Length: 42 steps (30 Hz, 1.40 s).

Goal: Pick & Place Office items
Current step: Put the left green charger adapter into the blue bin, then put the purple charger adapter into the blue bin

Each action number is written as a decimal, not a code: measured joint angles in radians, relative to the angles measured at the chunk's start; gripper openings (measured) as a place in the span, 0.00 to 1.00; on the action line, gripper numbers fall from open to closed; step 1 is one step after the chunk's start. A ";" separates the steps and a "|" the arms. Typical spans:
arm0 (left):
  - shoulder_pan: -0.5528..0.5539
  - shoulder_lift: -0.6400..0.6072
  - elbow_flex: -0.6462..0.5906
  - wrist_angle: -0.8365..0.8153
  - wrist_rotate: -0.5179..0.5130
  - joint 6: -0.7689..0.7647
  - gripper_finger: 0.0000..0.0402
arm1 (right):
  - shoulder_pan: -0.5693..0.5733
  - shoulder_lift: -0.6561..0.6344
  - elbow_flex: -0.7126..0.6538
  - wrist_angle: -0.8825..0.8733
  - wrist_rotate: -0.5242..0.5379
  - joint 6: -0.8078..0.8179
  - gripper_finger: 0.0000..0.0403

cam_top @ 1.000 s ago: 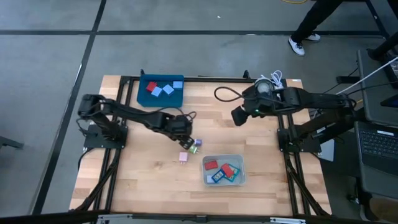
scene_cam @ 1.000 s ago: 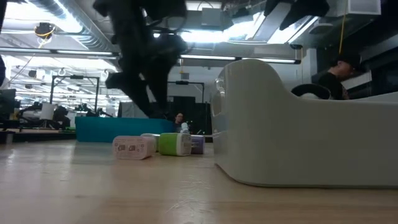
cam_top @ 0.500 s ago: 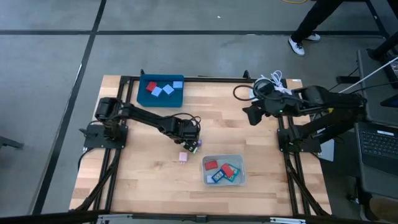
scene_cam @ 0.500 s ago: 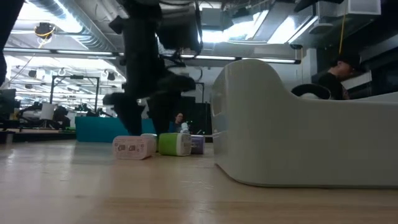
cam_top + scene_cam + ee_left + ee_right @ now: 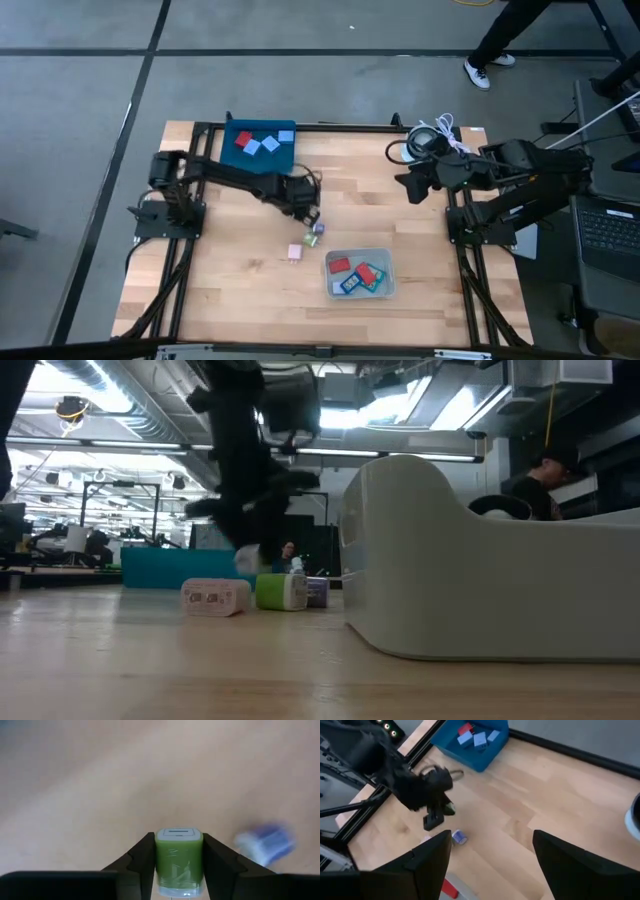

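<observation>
Pinched between the two dark fingers [image 5: 145,857] of the left gripper [image 5: 179,840]: one green piece [image 5: 179,862], squeezed from both sides, low in the middle of the left wrist picture. Just past it, on the right of that picture, a blurry blue piece [image 5: 267,842] lying on the wooden table [image 5: 230,290]. Seen from above, left gripper near the middle of the table, a bit left of the centre. Close below it, a small pink piece [image 5: 294,253] flat on the wood. Farther up, at the top edge of the table, a dark blue tray [image 5: 258,158] with red and light blue pieces [image 5: 250,142] inside. Lower down, right of the pink one, a pale bin [image 5: 360,293] holding more red and blue pieces [image 5: 355,275]. Right gripper [image 5: 408,187] waiting up on the right side of the table, well away from the pieces, fingers spread wide, gripping nothing. Beside it, at the upper right corner, a white coiled cable [image 5: 440,130].
</observation>
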<state>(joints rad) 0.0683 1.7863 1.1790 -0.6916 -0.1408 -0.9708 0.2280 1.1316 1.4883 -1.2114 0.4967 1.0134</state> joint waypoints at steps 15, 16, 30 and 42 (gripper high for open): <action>0.486 -0.277 -0.014 -0.123 -0.045 0.529 0.29 | 0.191 -0.108 0.000 -0.010 0.312 0.031 0.71; 0.517 -0.268 -0.026 -0.109 -0.026 0.555 0.29 | 0.197 -0.108 0.000 -0.011 0.323 0.031 0.71; 0.680 -0.115 -0.095 0.099 0.120 0.662 0.29 | 0.295 -0.101 0.000 -0.017 0.470 0.082 0.71; 0.601 -0.136 -0.095 0.151 0.245 0.742 0.80 | 0.317 -0.102 0.000 -0.061 0.487 0.142 0.71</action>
<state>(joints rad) 0.6694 1.6501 1.0840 -0.5406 0.1039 -0.2291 0.5453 1.0298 1.4879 -1.2724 0.9837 1.1557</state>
